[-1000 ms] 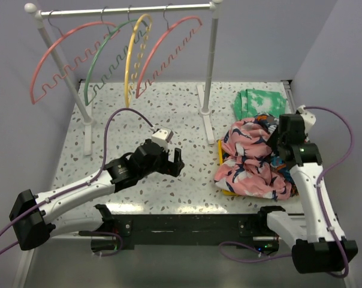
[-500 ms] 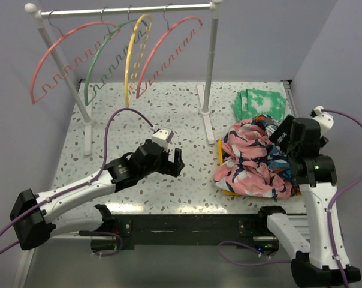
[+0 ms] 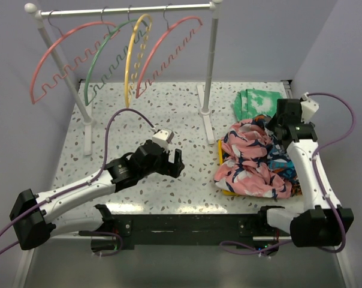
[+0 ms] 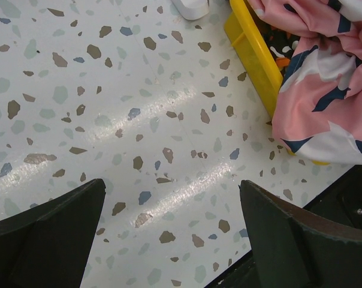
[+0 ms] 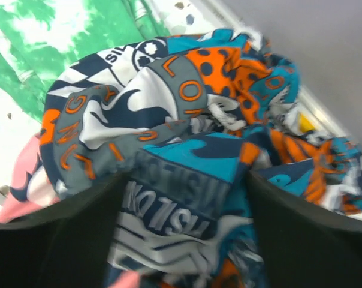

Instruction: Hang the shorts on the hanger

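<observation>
**A:** Where are the shorts point(image 5: 187, 114)?

**B:** On the right side of the table point(image 3: 169, 108), heaped in a pile with a pink floral garment point(image 3: 247, 162). The pile sits on a yellow tray point(image 4: 253, 54), and a green tie-dye cloth point(image 3: 256, 102) lies just behind it.

**A:** And the right gripper point(image 5: 187, 180)?

**B:** It hangs right over the shorts with its 2 fingers spread and the printed cloth showing between them. I cannot tell whether they touch it.

**A:** The left gripper point(image 4: 172, 186)?

**B:** It is spread wide above bare speckled tabletop near the tray, gripping nothing.

**A:** The hanger?

**B:** There are 2 alike on the rail point(image 3: 127, 10) at the back. One coral-pink hanger point(image 3: 79, 27) is at the left end and its twin point(image 3: 169, 30) is near the right post. A green hanger point(image 3: 103, 45) and a yellow hanger point(image 3: 133, 54) hang between them. All 4 are well apart from the shorts.
</observation>
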Motion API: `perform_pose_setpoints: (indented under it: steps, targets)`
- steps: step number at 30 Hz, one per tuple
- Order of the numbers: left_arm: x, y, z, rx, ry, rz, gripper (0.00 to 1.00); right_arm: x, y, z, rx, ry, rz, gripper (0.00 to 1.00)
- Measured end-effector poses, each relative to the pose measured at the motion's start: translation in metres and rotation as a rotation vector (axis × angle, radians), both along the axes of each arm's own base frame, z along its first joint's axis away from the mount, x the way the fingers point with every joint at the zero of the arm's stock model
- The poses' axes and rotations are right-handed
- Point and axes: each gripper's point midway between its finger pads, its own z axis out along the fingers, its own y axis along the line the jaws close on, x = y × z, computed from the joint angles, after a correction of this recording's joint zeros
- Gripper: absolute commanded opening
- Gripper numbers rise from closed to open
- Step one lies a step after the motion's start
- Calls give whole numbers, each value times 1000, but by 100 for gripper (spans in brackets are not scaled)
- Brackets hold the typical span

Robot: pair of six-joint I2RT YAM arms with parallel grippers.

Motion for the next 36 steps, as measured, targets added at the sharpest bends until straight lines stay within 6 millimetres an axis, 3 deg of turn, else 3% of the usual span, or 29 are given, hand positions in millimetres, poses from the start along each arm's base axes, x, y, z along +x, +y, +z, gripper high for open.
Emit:
perform_pose_setpoints:
  steps: [1,2,4,6,10,14,17,20,24,27,30,33,35,36]
  targets:
    - [0,0,0,-1,0,-1,100,4,0,-5,4,10,0,8]
    - [0,0,1,-2,-1,-1,100,7,1,-7,8,15,2,0]
    - [0,0,2,-6,-4,-1,100,7,0,-5,9,8,-8,0]
    - [-1,0,4,-11,-8,-1,100,5,-2,11,-1,-20,-16,0]
    - [-1,0,6,-16,-11,-2,100,-1,-10,80,-41,-172,-40,0]
    - [-1,0,6,-17,-10,-5,100,-25,-18,168,-81,-376,-67,0]
    - [-1,0,6,-18,-10,-5,100,-41,-21,219,-101,-492,-77,0]
    - [-1,0,6,-18,-10,-5,100,-48,-21,250,-108,-549,-69,0]
    - [-1,0,6,-17,-11,-3,100,-39,-15,288,-100,-616,-23,0]
    - [1,2,7,-12,-15,7,100,-19,4,314,-54,-667,88,0]
    - [4,5,14,-8,-30,30,100,3,35,342,30,-741,256,0]
    - [7,12,26,-8,-56,64,100,20,80,356,145,-798,456,0]
    - [10,18,40,-18,-85,92,100,24,119,352,210,-784,581,0]
    - [11,21,48,-26,-101,107,100,23,148,348,244,-767,666,0]
